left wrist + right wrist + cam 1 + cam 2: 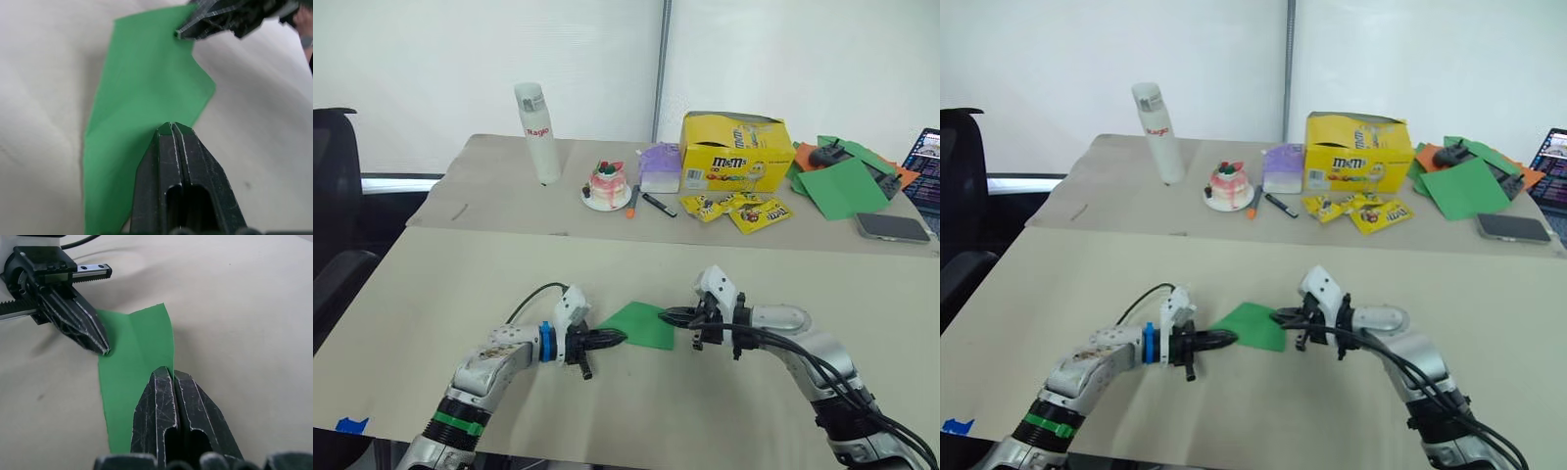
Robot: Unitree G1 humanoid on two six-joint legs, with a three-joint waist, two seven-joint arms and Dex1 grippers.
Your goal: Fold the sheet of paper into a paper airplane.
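Your two grippers face each other across the sheet of paper (643,324), a small green piece held bent just above the near table (460,284). The left gripper (615,337) has its fingers closed together, tips pinching the paper's edge nearest them. The right gripper (672,315) is likewise closed, tips on the opposite edge. That keeps the sheet up off the table. Bare tabletop surrounds both sets of fingers, so you have room to slide.
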